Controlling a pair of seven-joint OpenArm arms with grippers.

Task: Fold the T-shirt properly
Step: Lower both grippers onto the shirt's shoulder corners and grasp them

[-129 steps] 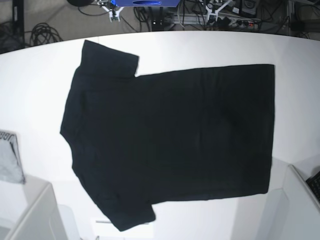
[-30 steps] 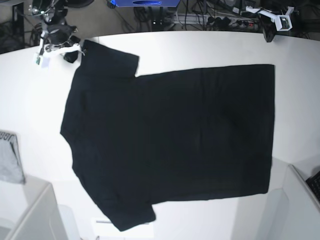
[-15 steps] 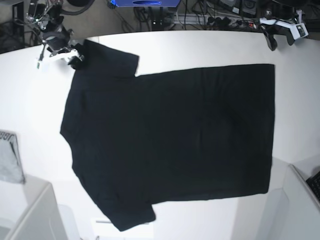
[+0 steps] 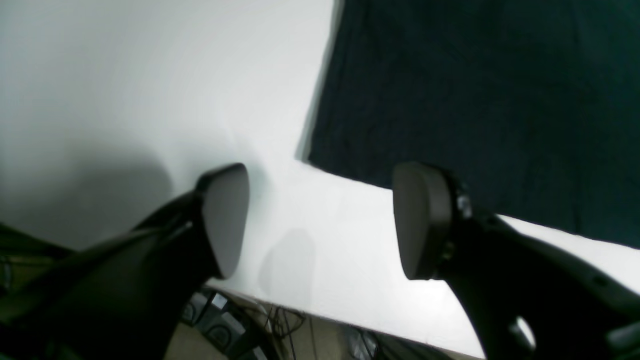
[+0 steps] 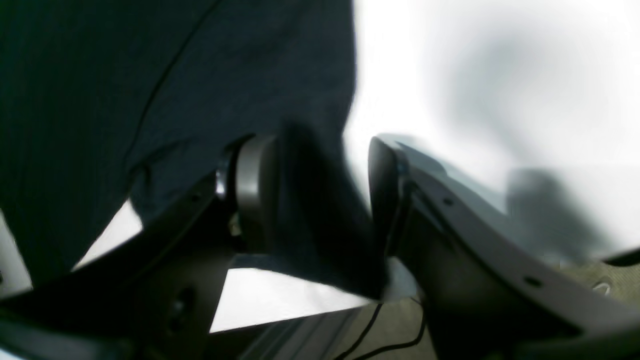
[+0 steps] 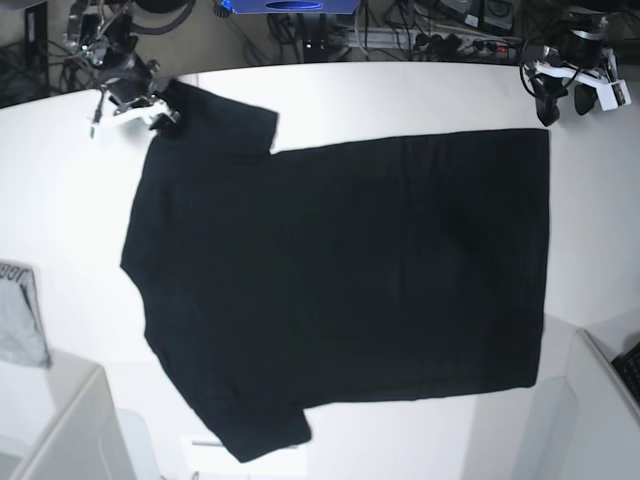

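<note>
Fingers of the left gripper (image 4: 320, 220) stand wide apart and hold nothing; they hang over the bare white desk (image 4: 125, 85), just beside the hem corner of the black T-shirt (image 4: 475, 100), and the cloth is not yet between them. The right gripper (image 5: 320, 210) has its fingers also apart, but here the edge of the sleeve already lies in the gap, so they straddle the cloth without pinching it.

In the base view the T-shirt (image 6: 340, 270) lies flat and spread on the desk, plain side up.

I think the risk is unequal grasps. If the left gripper closes where it is now, it probably catches only air or scrapes the desk, because the corner is to one side. The right one may take only a thin edge of the sleeve, which can slip out when lifted. Then one side rises alone and the shirt drags and wrinkles, so the fold comes crooked.
</note>
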